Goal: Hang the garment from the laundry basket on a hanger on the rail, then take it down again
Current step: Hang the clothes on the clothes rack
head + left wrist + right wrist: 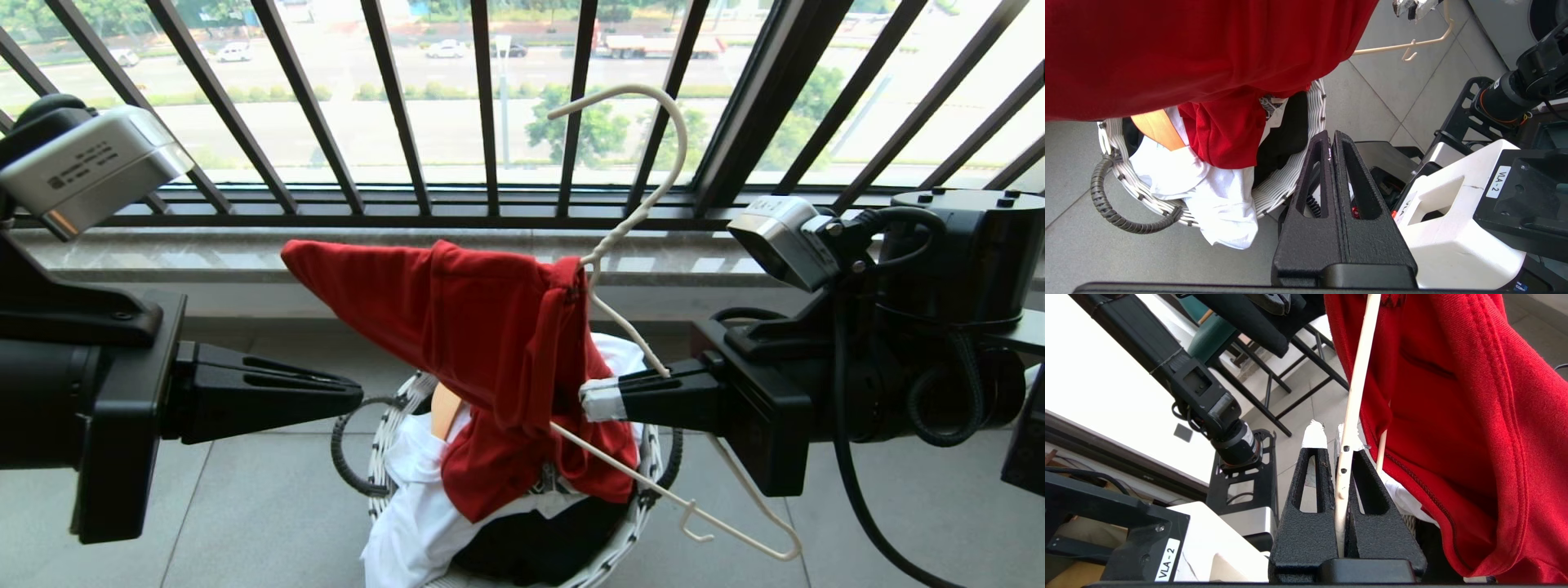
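The red garment (pixel 482 327) hangs half-threaded on the cream wire hanger (pixel 645 204), one shoulder pushed out to the left, its lower folds trailing into the white woven laundry basket (pixel 384 457). My right gripper (pixel 596 400) is shut on the hanger's wire arm (pixel 1349 416) just right of the cloth (pixel 1453 416). To the left of the garment (pixel 1188 53) my left gripper (pixel 355 396) is shut and empty, fingers pressed together (pixel 1331 141) beside the basket (pixel 1286 183). The hanger's free end (pixel 1408 47) juts out lower right. The rail is out of view.
A black balustrade (pixel 490 106) and a stone sill (pixel 204 253) close the far side. The basket also holds white cloth (pixel 416 506), black cloth (pixel 539 543) and a piece of orange-tan cloth. The robot's white base (pixel 1453 228) sits close behind the arms.
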You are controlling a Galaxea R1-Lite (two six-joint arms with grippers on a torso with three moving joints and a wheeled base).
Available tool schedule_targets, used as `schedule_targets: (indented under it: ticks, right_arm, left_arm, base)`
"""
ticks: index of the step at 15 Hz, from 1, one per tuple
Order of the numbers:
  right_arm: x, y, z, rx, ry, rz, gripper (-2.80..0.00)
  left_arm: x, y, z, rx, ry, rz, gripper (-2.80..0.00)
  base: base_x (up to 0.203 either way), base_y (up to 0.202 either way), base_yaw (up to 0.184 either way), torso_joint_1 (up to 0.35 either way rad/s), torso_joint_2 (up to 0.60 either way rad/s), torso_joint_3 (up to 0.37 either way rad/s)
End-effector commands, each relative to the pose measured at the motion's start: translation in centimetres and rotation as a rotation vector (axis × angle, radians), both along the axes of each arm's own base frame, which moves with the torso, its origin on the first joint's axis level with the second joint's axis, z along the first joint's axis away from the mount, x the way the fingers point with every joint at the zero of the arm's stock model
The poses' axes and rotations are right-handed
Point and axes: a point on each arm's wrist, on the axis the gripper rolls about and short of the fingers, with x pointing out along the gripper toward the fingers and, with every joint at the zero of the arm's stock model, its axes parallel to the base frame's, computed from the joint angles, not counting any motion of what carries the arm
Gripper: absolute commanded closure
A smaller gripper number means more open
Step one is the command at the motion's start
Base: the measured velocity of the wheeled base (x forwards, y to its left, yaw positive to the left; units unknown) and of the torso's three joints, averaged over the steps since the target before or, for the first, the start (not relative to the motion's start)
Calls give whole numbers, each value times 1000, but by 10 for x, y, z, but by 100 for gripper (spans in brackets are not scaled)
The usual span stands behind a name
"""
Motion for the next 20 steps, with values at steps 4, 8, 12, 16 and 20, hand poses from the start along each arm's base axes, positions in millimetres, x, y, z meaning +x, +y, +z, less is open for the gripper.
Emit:
schedule_targets:
  ticks: [4, 8, 12, 16, 20]
  right_arm:
    - [4, 11, 8, 24, -33, 105, 0]
    - [9, 16, -7, -2, -42, 139, 0]
    - [-2, 29, -10, -6, -49, 205, 0]
    - [-8, 34, -14, -13, -60, 234, 0]
    - [-10, 38, -17, -18, -53, 249, 0]
  left_arm:
    - [-14, 8, 8, -29, -41, -6, 0]
    - [-16, 8, 12, -40, -52, -10, 0]
    - [-12, 5, 11, -35, -40, -12, 0]
    - [-24, 5, 14, -57, -52, -57, 0]
    - [-34, 6, 16, -75, -61, -91, -280]
  base:
    - [0, 0, 0, 0, 0, 0]
    - [0, 0, 0, 0, 0, 0]
    - [0, 0, 0, 0, 0, 0]
    - [0, 0, 0, 0, 0, 0]
    - [0, 0, 0, 0, 0, 0]
